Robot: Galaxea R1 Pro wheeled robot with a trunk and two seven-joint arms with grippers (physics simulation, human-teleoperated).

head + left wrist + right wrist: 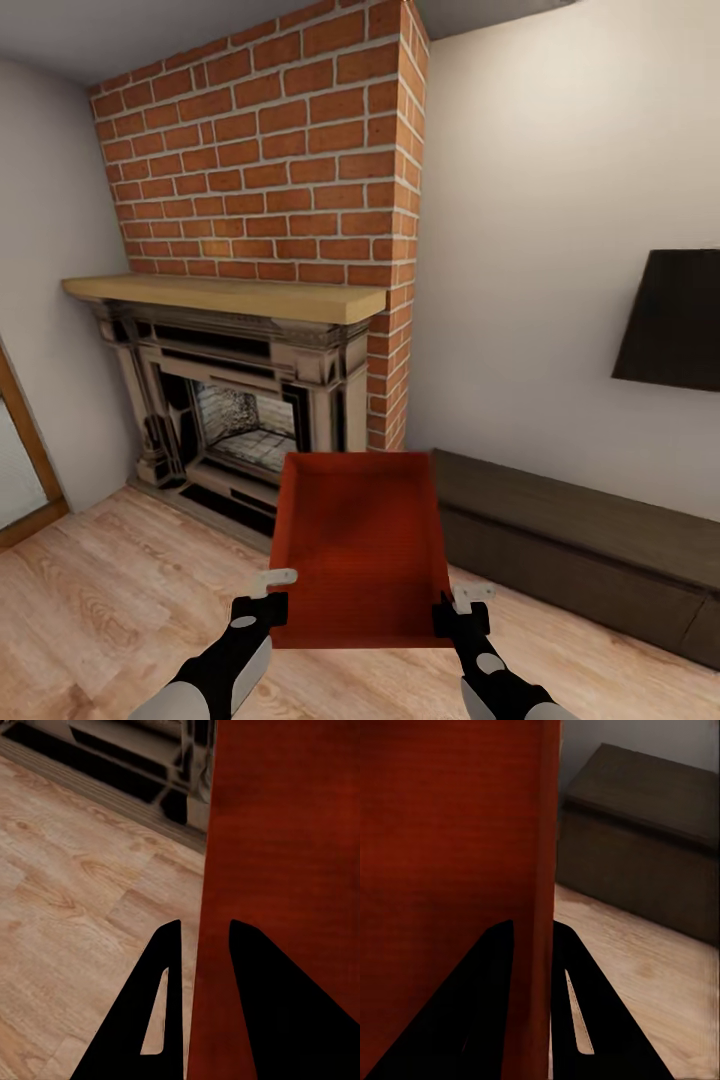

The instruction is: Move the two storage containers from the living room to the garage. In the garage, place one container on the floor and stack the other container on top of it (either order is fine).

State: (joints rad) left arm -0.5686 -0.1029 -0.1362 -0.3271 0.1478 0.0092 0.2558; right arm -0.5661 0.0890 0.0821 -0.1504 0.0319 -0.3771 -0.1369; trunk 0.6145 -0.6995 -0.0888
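- A red-orange bin [360, 545] is hanging in the air in front of the robot, above the light wood floor [110, 590] of the living room, with its open top facing up.
- The left gripper [272, 592] is pinching the bin's left wall near the near corner; in the left wrist view one finger [139, 1020] is sitting outside the wall [285, 832] and the other inside.
- The right gripper [462, 605] is pinching the right wall the same way, with the wall's edge [536, 907] running between its two fingers [585, 1020].
- A brick fireplace [270, 160] with a wooden mantel [230, 295] is standing beyond the bin.
- A dark low bench [590, 545] is lying along the white wall to the right, near the bin's right side.
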